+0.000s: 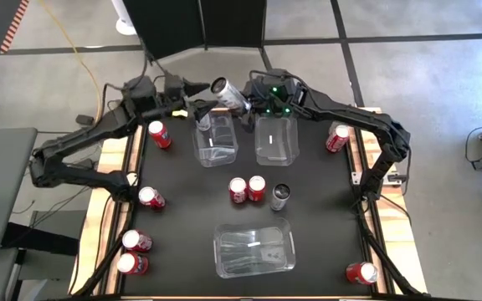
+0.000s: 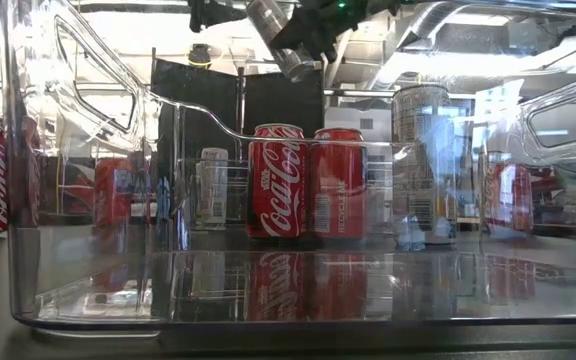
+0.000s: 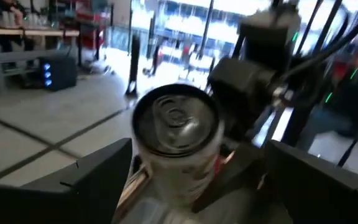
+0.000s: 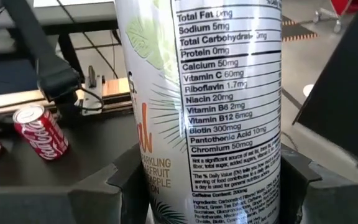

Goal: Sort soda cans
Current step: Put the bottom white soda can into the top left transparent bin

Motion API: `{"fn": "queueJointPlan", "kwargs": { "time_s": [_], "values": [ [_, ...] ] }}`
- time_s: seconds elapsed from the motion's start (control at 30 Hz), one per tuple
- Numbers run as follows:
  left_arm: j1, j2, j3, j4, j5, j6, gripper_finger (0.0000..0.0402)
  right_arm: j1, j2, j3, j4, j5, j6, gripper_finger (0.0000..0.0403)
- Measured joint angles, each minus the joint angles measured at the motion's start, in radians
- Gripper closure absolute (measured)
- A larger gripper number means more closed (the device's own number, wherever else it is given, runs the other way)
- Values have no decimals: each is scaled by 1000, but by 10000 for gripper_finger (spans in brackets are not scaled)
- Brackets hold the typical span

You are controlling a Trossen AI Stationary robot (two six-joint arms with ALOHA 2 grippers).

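Overhead first: silver-grey can (image 1: 228, 92) held tilted in the air at the far side of the counter (image 1: 182, 201), above the left of two clear bins (image 1: 215, 140) there. Right tool (image 1: 249, 102) is clamped on the can's body. Left tool (image 1: 197, 104) sits at the can's other end; it stands loose. Second far bin (image 1: 275, 140) and a near bin (image 1: 255, 247) are also on the counter. Two red cans (image 1: 247, 190) stand touching mid-counter, a silver-bodied can (image 1: 280, 197) just beside them. Other red cans are scattered near the edges; labels unreadable from above.

Low view: seen through the near bin's wall (image 2: 88, 150). The left of the two red cans (image 2: 308, 180) reads "Coca-Cola" in white script. A silver can (image 2: 420, 150) stands to their right, its print blurred by plastic. Held can (image 2: 273, 35) is cut off at the top.

Left wrist view: can's silver top (image 3: 178, 121) faces the camera, with dark fingers (image 3: 73, 186) on either side.

Right wrist view: held can (image 4: 197, 106) fills the frame; a nutrition panel lists "Sodium 5mg", "Calcium 50mg", "Biotin 300mcg", "Chromium 50mcg", plus "SPARKLING". A standing red can (image 4: 40, 132) shows Coca-Cola script.
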Motion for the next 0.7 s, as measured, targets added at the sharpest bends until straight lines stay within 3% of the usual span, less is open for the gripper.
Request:
{"fn": "queueJointPlan", "kwargs": {
  "time_s": [0.2,0.7],
  "values": [
    [18,74,169,-218,-32,128,40,2,0,0,-22,-16,-51,157],
    [34,283,438,-420,84,152,40,7,6,1,1,-20,-90,157]
  ]
}}
